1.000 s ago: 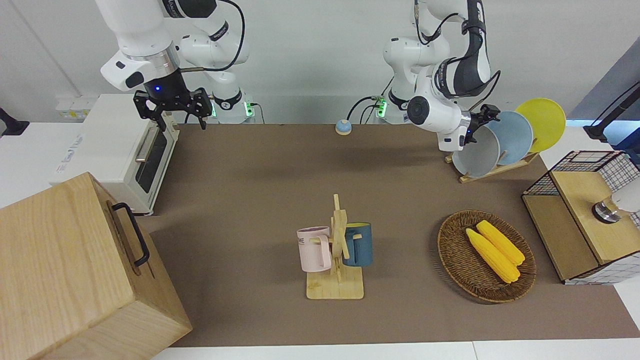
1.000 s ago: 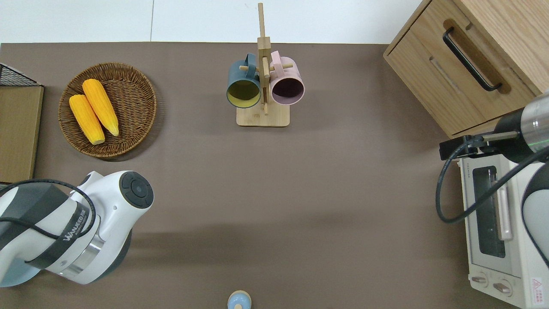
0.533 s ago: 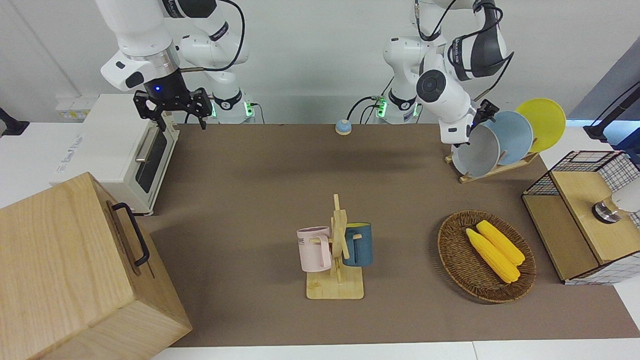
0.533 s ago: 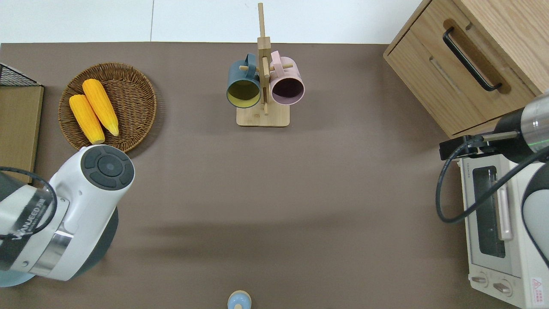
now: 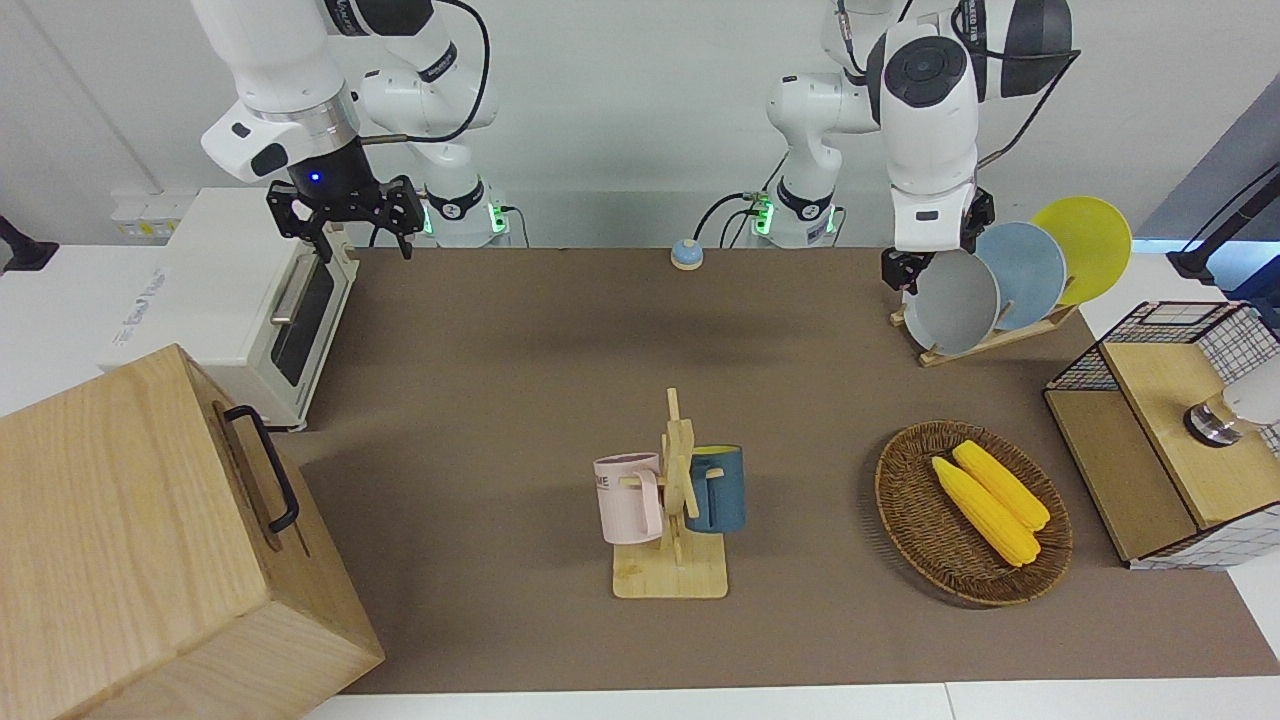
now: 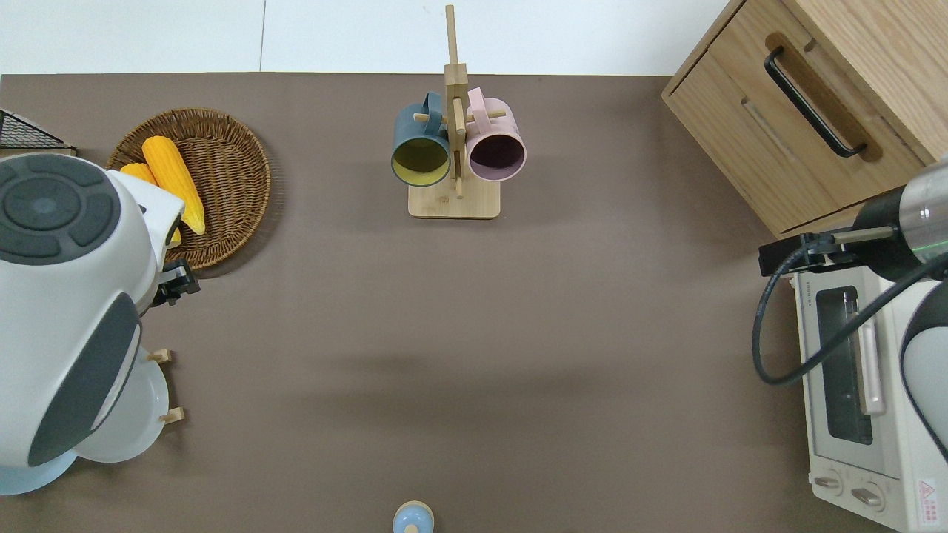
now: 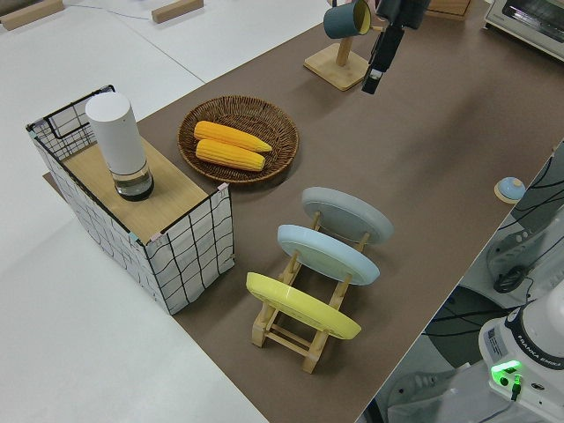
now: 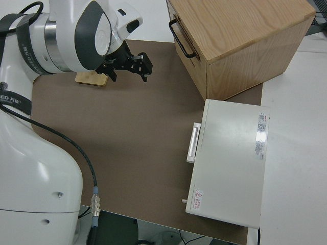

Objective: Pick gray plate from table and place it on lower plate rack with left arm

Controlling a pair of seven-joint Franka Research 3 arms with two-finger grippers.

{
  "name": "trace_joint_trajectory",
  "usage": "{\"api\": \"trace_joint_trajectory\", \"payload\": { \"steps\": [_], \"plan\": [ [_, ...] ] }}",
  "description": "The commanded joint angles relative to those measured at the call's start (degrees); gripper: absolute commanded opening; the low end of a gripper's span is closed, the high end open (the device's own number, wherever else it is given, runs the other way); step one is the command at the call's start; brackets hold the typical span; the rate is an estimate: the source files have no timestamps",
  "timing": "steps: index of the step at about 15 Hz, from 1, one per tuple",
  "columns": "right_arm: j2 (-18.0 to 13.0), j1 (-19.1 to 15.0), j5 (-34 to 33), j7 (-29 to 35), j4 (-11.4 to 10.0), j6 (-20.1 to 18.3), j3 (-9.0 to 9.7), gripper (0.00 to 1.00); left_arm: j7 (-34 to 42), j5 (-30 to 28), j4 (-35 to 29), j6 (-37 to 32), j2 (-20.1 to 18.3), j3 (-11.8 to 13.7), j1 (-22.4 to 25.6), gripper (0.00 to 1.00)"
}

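The left gripper (image 7: pixel 377 66) hangs empty, fully open, up over the table (image 5: pixel 520 400) beside the rack (image 7: pixel 295 330). The gray plate (image 7: pixel 346 214) stands slotted there. Lift straight away, clear of its rim.

A wooden mug tree (image 5: pixel 672 500) stands near the middle of the tabletop, toward the edge farther from the robots, with a pink mug (image 5: pixel 629 497) and a dark blue mug (image 5: pixel 716 488) hanging on its pegs. A wicker basket (image 5: pixel 905 530) with two corn cobs (image 5: pixel 990 500) sits toward the left arm's end. At that end stands a wire-mesh box with a wooden top (image 7: pixel 181 251), a white cylinder (image 7: pixel 118 141) on it. At the right arm's end are a white toaster oven (image 5: pixel 215 300) and a wooden drawer cabinet (image 5: pixel 140 540). A small blue knob (image 5: pixel 686 254) sits at the robots' edge.
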Motion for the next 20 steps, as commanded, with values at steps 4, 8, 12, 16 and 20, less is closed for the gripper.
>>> {"api": "trace_joint_trajectory", "payload": {
  "steps": [4, 8, 12, 16, 20],
  "plan": [
    [0.55, -1.29, -0.18, 0.77, 1.16, -0.93, 1.22, 0.983, 11.65, -15.23, 11.04, -4.05, 1.78, 2.74, 0.67, 1.00],
    [0.55, -1.29, -0.18, 0.77, 1.25, -0.93, 1.22, 0.983, 17.72, -16.56, 11.13, -4.05, 1.35, 2.31, 0.23, 1.00],
    [0.55, -1.29, -0.18, 0.77, 1.16, -0.93, 1.22, 0.983, 25.88, -19.46, 11.13, -4.13, 0.82, 2.75, 0.31, 1.00],
    [0.55, -1.29, -0.18, 0.77, 1.16, -0.93, 1.22, 0.983, 30.30, -24.47, 9.46, -4.31, -1.64, 8.00, -0.38, 1.00],
    [0.55, -1.29, -0.18, 0.77, 1.16, -0.93, 1.22, 0.983, 30.39, -24.30, 4.72, 0.34, -3.75, 10.30, -2.41, 1.00]
  ]
}}
